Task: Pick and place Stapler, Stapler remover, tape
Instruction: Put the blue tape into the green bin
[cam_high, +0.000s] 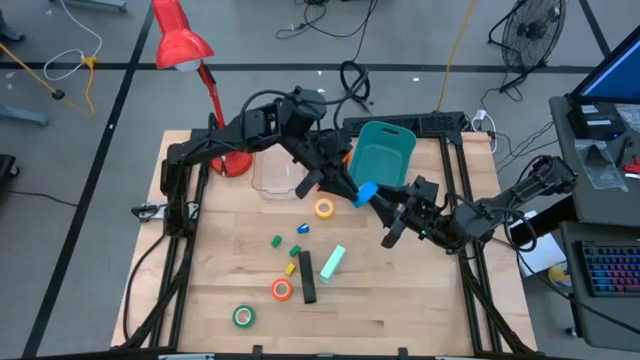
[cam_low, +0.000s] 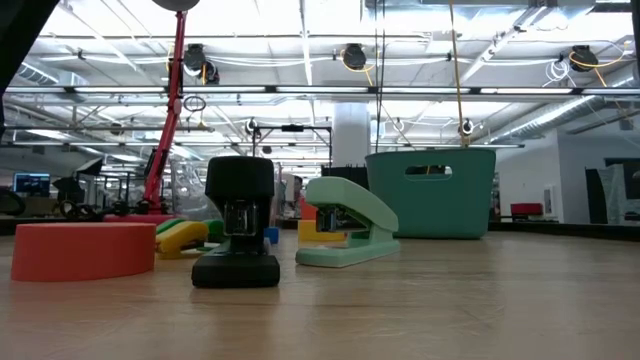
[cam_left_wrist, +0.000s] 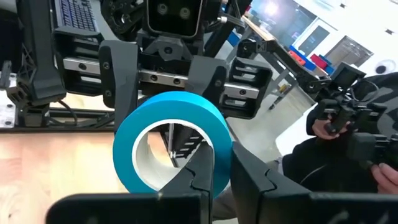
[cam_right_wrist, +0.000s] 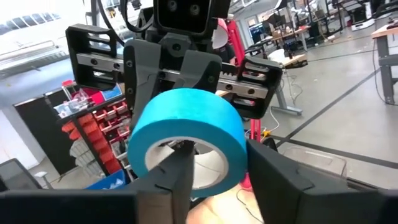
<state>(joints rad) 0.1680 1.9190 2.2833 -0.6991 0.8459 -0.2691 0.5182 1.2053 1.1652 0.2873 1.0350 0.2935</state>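
Note:
A blue tape roll (cam_high: 365, 192) hangs in the air over the table's middle, in front of the teal bin (cam_high: 385, 155). My left gripper (cam_left_wrist: 221, 167) reaches in from the left and is shut on it. My right gripper (cam_right_wrist: 217, 168) faces it from the right, open, with one finger inside the ring and one outside. On the table lie a yellow roll (cam_high: 324, 208), an orange roll (cam_high: 282, 290) and a green roll (cam_high: 244, 316), flat on their sides. A dark stapler (cam_high: 306, 278) and a mint-green one (cam_high: 332, 262) lie between them. My left gripper pinches the blue roll's wall (cam_left_wrist: 219, 149), one finger inside the ring and one outside. The fingers come in about level from the table's left. The roll stands on edge, lifted clear of the table. My right gripper's fingers (cam_right_wrist: 270, 171) straddle the wall on the opposite side; whether they touch it I cannot tell.
A clear container (cam_high: 275, 175) and a red lamp's base (cam_high: 235, 160) stand at the back left, beside the teal bin. Small green, blue and yellow blocks (cam_high: 296, 250) are scattered near the staplers. Bare wood shows at the near right (cam_high: 400, 300).

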